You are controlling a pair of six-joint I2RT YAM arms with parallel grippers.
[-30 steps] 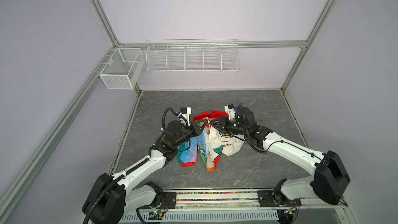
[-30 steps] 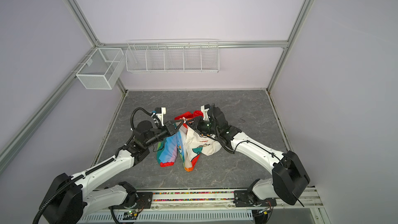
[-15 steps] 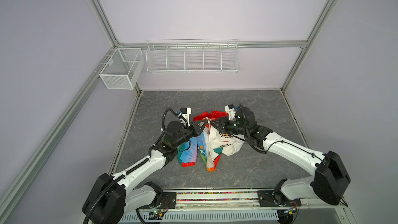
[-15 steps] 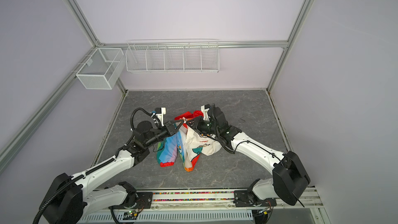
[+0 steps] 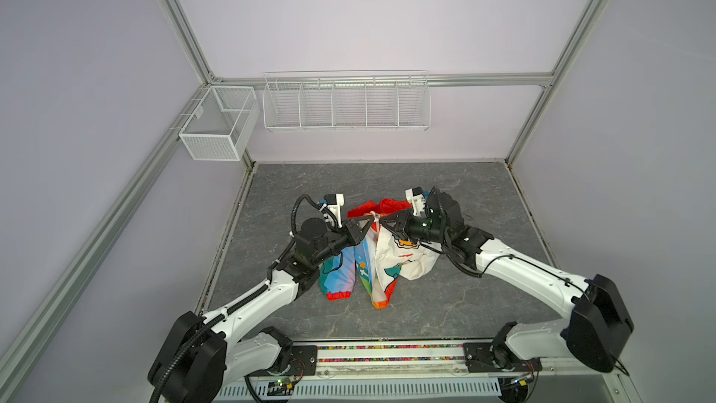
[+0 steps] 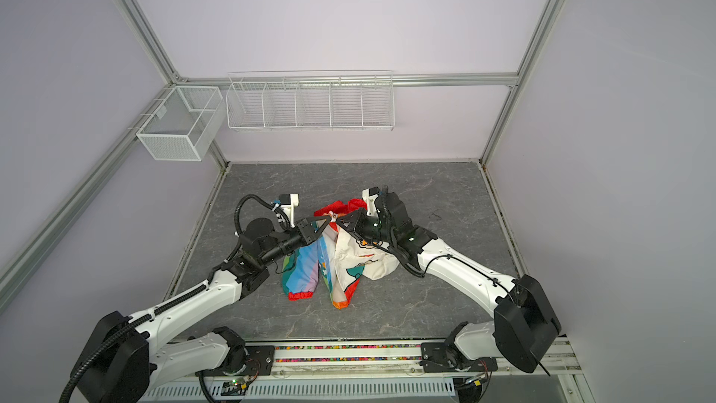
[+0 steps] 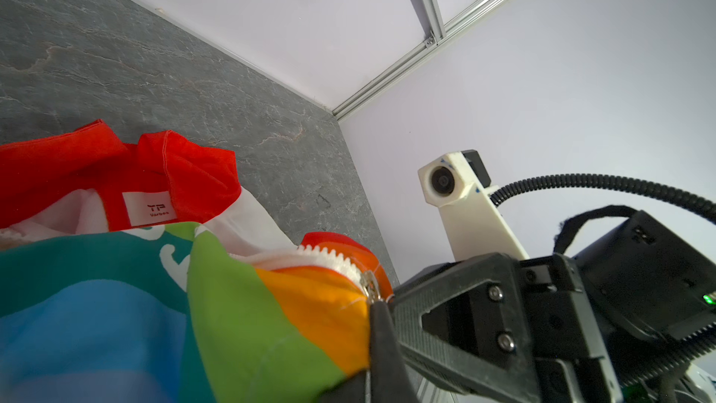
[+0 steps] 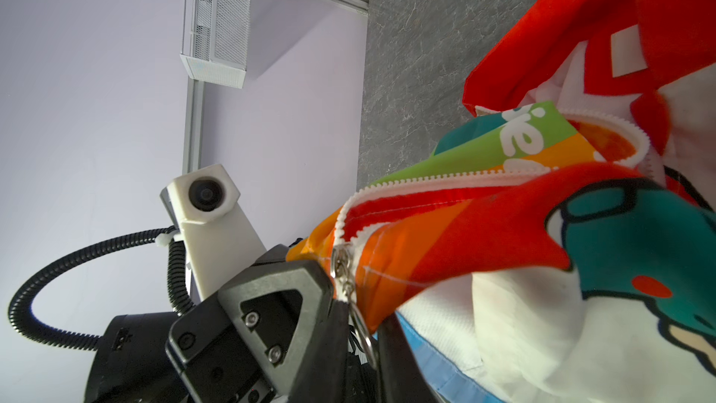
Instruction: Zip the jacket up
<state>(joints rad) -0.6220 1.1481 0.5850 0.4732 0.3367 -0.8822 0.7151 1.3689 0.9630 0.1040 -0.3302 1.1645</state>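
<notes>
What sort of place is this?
Most likely a robot lab's test booth: plain walls framed by aluminium rails, wire baskets hung up, and a left arm and right arm handling a child's jacket on a grey tabletop.

Pretty clearly a robotics lab cell, not anybody's home or shop. The whole space is boxed in by an aluminium extrusion frame [image 5: 184,32] with plain pale lilac panels [image 5: 348,13] for walls. Two white-and-black robot arms, the left arm [image 5: 255,300] and the right arm [image 5: 527,273], are mounted on a rail [image 5: 387,354] along the front edge of a grey stone-look bench [image 5: 387,184]. There's a bare circuit board [image 5: 284,383] and loose wiring below the rail. A white wire rack [image 5: 346,110] with dividers hangs off the back bar, and a mesh box [image 5: 211,145] hangs in the corner. Each wrist has a white camera housing [image 7: 441,184] next to corrugated black conduit [image 7: 600,182].
</notes>
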